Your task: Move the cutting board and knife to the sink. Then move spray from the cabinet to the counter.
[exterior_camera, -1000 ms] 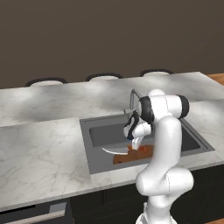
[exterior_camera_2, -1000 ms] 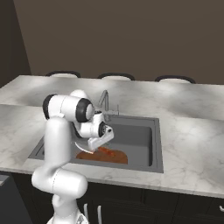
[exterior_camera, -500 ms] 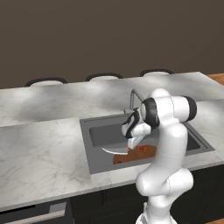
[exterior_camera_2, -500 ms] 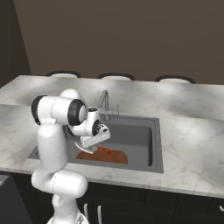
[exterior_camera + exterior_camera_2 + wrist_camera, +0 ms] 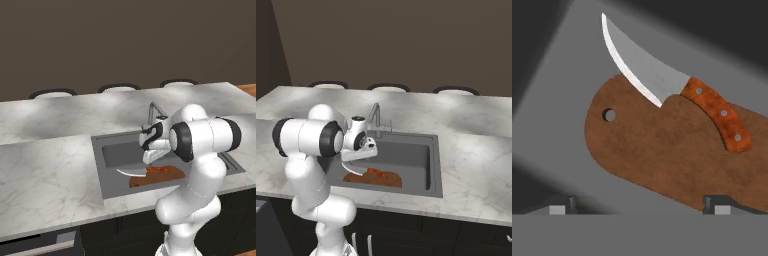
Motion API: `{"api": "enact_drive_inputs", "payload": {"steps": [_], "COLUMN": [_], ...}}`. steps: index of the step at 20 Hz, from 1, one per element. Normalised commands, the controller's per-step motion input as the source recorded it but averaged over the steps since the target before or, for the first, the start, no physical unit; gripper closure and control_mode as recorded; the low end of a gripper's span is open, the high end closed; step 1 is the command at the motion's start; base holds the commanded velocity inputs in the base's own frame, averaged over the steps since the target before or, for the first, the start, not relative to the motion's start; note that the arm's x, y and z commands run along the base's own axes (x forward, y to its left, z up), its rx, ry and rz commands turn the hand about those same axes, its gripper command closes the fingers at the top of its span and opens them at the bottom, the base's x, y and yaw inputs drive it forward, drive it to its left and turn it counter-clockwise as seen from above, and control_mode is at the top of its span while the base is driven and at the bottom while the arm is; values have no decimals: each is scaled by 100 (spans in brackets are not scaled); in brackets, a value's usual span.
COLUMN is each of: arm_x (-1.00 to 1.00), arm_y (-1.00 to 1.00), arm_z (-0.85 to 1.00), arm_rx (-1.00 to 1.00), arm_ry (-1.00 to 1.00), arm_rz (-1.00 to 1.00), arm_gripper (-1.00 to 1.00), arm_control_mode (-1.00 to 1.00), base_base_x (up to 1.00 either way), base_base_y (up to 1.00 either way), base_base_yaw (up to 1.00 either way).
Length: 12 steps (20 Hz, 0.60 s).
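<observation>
Now the first half of the task looks done: the board (image 5: pixel 667 150) lies flat on the floor of the sink (image 5: pixel 112 152), at its near side, and the knife (image 5: pixel 672 87) rests on it. Going left to right in the hand view, the board's rounded end with its hanging hole comes first, then the pale blade jutting past the board's edge over the basin, then the orange-red riveted handle lying on the wood. The gripper (image 5: pixel 152 156) hangs above them with the jaws spread wide and nothing between them.

The board should be stiff, fairly light wood, best taken across its narrow width. The knife is rigid, its blade sharp and slick, so the handle is the place to hold it.

No brand, label or writing can be read on anything.

The spray is what remains to be brought to the worktop (image 5: pixel 45 170).
</observation>
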Motion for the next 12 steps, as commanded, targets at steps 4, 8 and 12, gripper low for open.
{"api": "enact_drive_inputs", "payload": {"steps": [4,8,12], "arm_x": [-43,-34,-43], "arm_y": [19,17,14], "arm_z": [50,55,51], "arm_rx": [0,0,0], "arm_ry": [-4,0,0], "arm_rz": [-14,-10,-9], "arm_gripper": [-100,-100,-100], "arm_control_mode": [-100,-100,-100], "base_base_x": [0,0,0], "base_base_y": [0,0,0], "base_base_yaw": [0,0,0]}}
